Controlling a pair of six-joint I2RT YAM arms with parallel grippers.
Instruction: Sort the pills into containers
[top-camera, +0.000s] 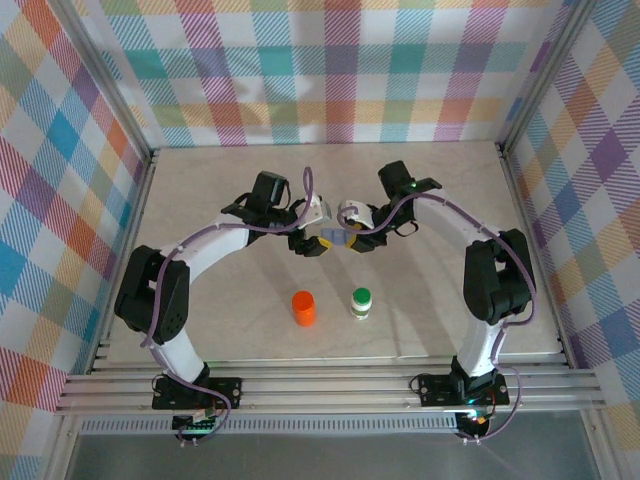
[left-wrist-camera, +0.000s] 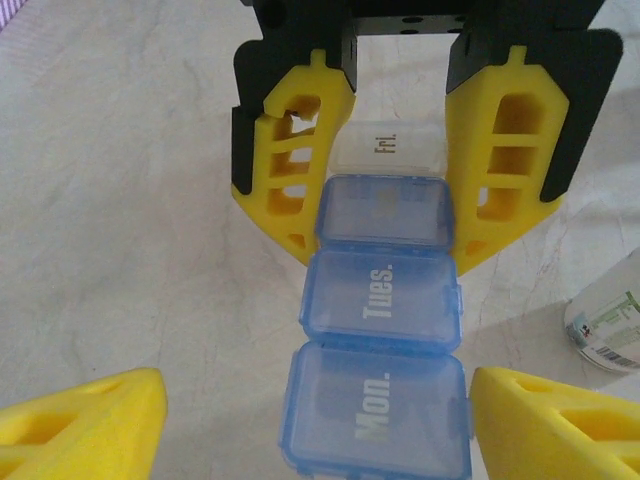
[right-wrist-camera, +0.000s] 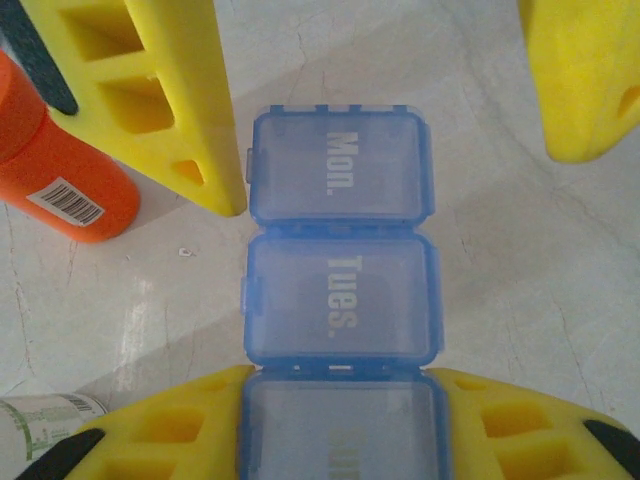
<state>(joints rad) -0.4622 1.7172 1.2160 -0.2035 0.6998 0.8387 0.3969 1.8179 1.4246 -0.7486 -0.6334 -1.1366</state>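
The right gripper (right-wrist-camera: 340, 380) pinches the pill box (right-wrist-camera: 340, 300) tight. The left gripper (left-wrist-camera: 315, 400) sits wide open around its nine o'clock end, holding nothing.

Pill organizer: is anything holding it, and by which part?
The right pincer grips the pill organizer across the compartment next to Tues.; the left pincer stands open around Mon.

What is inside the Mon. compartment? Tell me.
The Mon. compartment is closed. Through its translucent blue lid no pill shape shows, though the tint and lettering could hide a small one.
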